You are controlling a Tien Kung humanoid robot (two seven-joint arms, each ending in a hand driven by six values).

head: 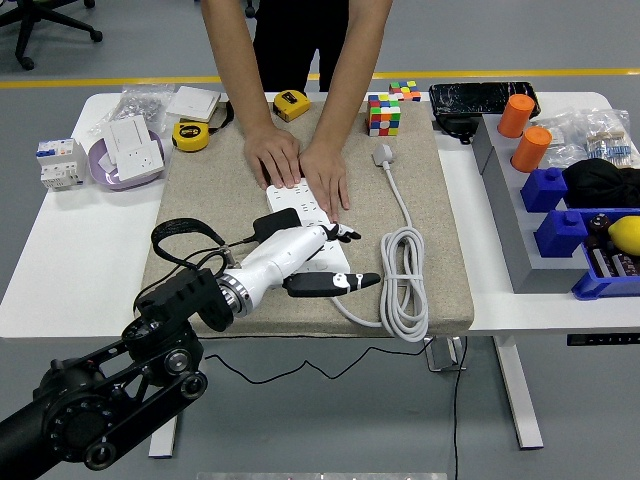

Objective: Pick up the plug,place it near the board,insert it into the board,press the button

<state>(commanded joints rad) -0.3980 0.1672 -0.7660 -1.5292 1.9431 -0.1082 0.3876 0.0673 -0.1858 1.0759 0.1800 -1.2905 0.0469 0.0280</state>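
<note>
A white power strip (287, 202) lies on the beige mat (200, 210). Its white cable (405, 285) is coiled at the right and ends in a grey plug (384, 155) lying on the mat near the Rubik's cube. My left hand (342, 258) hovers over the strip's near end. It is nearly closed, with the fingers curled and the thumb (340, 283) pointing right, and it holds nothing. A person's two hands (300, 165) press flat on the strip's far end. The right arm is out of view.
A Rubik's cube (385, 113) and two tape measures (190, 135) sit at the mat's far edge. White sockets and a purple dish (125, 160) stand at the left. A grey tray (520, 220), orange cylinders (530, 148) and blue bins (565, 230) are at the right.
</note>
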